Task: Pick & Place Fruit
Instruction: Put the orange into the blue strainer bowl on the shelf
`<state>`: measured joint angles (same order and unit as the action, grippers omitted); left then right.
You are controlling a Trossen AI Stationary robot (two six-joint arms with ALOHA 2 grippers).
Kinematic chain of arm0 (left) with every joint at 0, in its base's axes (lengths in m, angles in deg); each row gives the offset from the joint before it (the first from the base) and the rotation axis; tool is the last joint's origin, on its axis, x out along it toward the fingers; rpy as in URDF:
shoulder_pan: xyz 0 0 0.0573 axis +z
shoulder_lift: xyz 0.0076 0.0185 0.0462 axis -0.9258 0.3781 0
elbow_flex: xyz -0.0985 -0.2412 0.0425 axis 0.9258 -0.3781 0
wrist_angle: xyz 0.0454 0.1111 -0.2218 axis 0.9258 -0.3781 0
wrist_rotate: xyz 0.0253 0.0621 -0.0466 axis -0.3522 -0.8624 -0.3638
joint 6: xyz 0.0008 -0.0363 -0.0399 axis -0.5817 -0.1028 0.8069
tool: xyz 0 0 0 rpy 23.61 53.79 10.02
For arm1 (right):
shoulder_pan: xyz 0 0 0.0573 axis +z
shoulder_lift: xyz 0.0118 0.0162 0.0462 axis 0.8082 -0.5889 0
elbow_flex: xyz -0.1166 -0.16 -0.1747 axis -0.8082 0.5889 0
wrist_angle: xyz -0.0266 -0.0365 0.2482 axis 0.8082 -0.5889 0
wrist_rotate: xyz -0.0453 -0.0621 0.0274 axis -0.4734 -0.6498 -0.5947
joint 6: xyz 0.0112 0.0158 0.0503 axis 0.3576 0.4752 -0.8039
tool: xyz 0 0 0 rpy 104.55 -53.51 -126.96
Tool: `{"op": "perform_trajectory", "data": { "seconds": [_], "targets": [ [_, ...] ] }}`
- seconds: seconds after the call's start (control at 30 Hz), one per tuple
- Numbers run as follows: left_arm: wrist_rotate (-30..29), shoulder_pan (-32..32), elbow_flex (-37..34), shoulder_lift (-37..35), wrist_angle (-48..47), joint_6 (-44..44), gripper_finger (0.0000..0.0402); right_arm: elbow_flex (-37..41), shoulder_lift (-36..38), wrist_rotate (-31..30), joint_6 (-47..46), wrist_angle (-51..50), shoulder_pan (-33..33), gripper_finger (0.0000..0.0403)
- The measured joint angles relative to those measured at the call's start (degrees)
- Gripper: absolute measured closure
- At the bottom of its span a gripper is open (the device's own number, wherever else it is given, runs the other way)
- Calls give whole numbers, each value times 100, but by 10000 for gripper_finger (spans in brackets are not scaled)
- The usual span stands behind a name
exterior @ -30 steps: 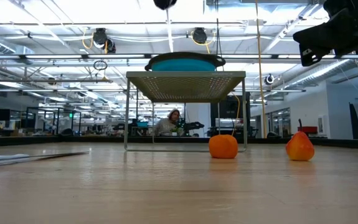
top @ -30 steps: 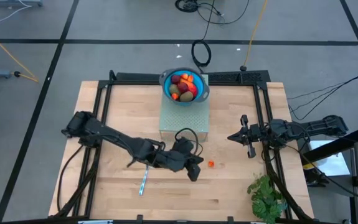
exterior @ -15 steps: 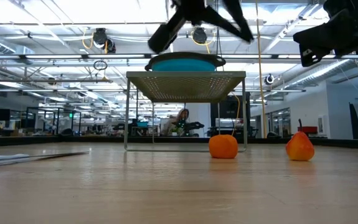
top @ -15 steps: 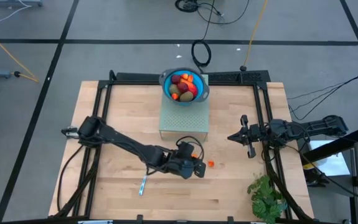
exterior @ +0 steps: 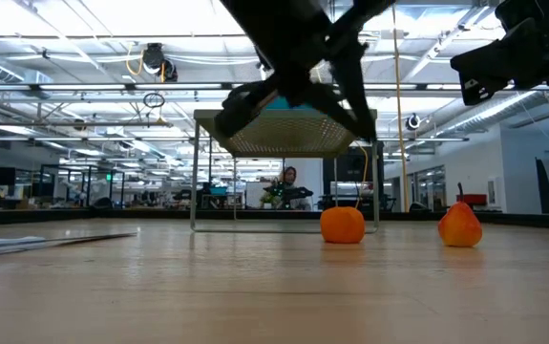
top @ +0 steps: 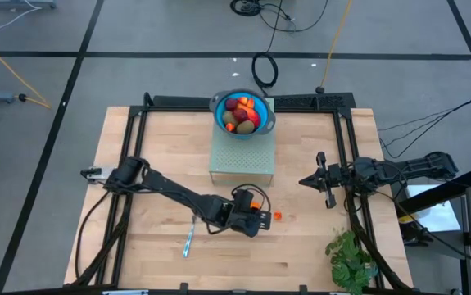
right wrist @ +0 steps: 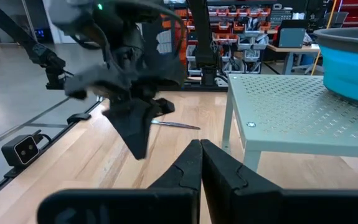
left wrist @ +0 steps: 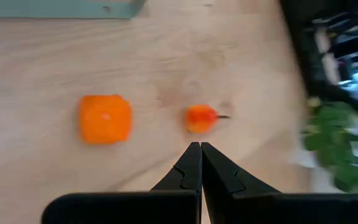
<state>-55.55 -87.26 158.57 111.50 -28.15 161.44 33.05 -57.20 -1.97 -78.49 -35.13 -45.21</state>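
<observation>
Meanwhile, the left end effector (left wrist: pixel 195 149), closed and empty, hovers near two tiny fruit (left wrist: pixel 106 118) on the bench (top: pixel 301 254), likely light, hard and roll-prone, best pinched across their middles.

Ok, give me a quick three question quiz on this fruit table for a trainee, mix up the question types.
1. True or false: the left pincer is shut.
2. Where does the blue bowl sit? A) on the perforated stand B) on the bare tabletop C) beside the plant
3. How many loose fruit pieces does the left wrist view show on the wood?

Key: 1 true. 2 A. 3 two: an orange piece and a smaller red-orange piece.
</observation>
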Motion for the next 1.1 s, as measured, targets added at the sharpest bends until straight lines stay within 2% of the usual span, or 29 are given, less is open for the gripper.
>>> {"op": "perform_trajectory", "data": {
  "seconds": [0.23, 0.43, 0.7, 1.1],
  "targets": [
    [-8, 66, -2, 111, -377, 39, 395, -1, 2, 0, -1, 2, 2, 403],
    [51, 89, -2, 219, -371, 372, 365, -1, 0, -1, 1, 0, 0, 403],
    [-14, 92, 0, 230, -498, 599, 288, -1, 0, 1, 23, 4, 1, 403],
    [-157, 114, -1, 230, -706, 597, 140, -1, 0, -1, 64, 4, 1, 403]
  ]
}}
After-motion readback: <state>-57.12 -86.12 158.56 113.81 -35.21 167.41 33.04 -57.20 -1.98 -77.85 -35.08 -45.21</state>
